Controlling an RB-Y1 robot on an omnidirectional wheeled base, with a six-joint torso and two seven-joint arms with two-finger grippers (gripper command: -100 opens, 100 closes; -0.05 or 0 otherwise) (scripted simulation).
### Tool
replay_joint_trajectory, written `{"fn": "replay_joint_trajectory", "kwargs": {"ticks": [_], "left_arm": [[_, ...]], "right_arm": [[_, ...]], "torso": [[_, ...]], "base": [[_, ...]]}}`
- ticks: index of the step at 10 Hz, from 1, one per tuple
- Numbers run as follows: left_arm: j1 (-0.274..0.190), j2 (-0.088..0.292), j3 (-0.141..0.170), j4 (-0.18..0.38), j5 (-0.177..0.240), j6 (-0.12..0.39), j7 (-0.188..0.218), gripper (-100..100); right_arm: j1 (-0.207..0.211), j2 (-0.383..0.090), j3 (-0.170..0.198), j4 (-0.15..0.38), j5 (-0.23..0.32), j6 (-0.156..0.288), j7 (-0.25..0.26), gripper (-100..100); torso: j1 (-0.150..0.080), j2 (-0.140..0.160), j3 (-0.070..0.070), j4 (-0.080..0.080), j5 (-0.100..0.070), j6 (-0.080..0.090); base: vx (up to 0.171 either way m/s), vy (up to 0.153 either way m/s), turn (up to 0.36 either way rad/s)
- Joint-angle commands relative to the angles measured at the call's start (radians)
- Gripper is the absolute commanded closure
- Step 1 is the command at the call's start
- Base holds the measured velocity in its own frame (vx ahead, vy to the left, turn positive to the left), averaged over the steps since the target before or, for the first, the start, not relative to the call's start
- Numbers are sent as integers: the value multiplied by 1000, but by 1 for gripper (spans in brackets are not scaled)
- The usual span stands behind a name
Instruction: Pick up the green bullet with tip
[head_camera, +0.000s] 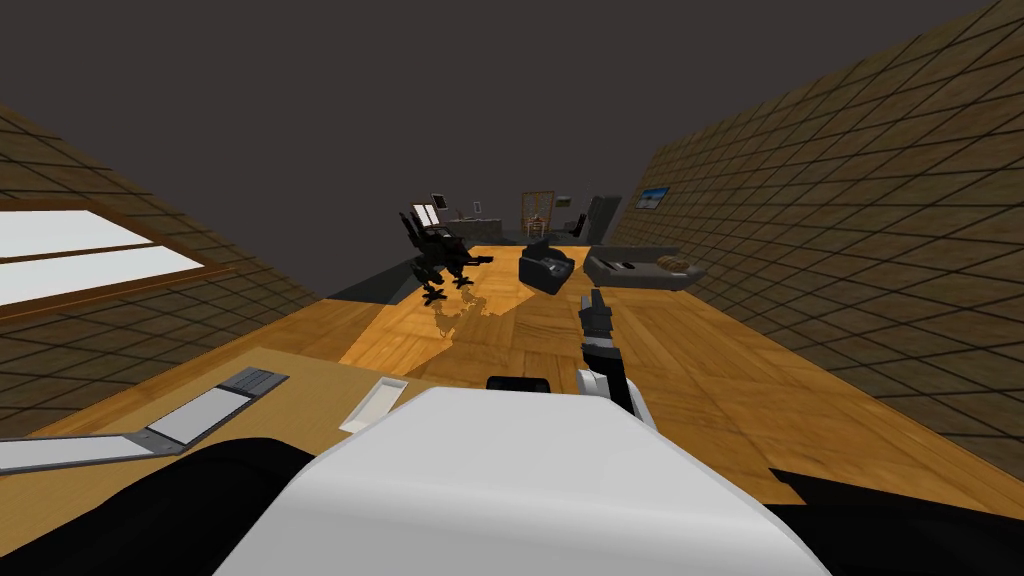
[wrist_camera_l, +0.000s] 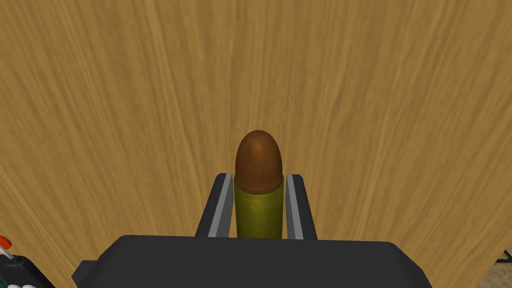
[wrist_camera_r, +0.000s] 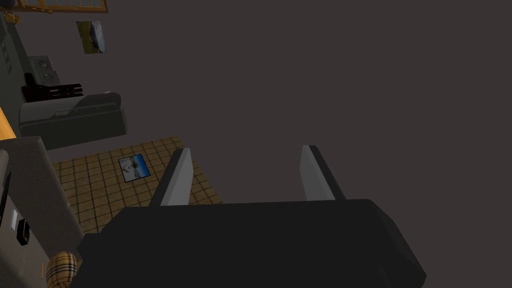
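Note:
The bullet (wrist_camera_l: 258, 205) has an olive green casing and a rounded brown tip (wrist_camera_l: 258, 160). It stands between the two fingers of my left gripper (wrist_camera_l: 258, 176), which is shut on its casing, with the tip sticking out past the fingertips. Behind it lies a light wooden surface (wrist_camera_l: 350, 100). My right gripper (wrist_camera_r: 250, 172) is open with nothing between its fingers. In the head view the right gripper (head_camera: 592, 302) is held forward above the wooden floor, just right of centre.
A wooden desk (head_camera: 300, 395) at my left carries a flat grey device (head_camera: 200, 415) and a small white tray (head_camera: 373, 404). A dark object with a red knob (wrist_camera_l: 7, 257) lies beside my left gripper. Farther off stand a black office chair (head_camera: 440, 262), a dark armchair (head_camera: 545, 268) and a grey sofa (head_camera: 640, 270).

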Motion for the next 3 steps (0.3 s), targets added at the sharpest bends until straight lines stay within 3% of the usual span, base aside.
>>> {"fn": "replay_joint_trajectory", "kwargs": {"ticks": [1, 2, 3], "left_arm": [[21, 33, 8, -20, 34, 13, 0, 100], [18, 19, 6, -15, 22, 6, -2, 100], [20, 22, 7, -17, 24, 7, -3, 0]], "right_arm": [[0, 0, 0, 0, 0, 0, 0, 0], [0, 0, 0, 0, 0, 0, 0, 0], [0, 0, 0, 0, 0, 0, 0, 0]], "torso": [[0, 0, 0, 0, 0, 0], [-3, 0, 0, 0, -1, 0], [-1, 0, 0, 0, 0, 0]], "base": [[-14, -69, -20], [-6, -32, 2], [-1, -6, 2]]}}
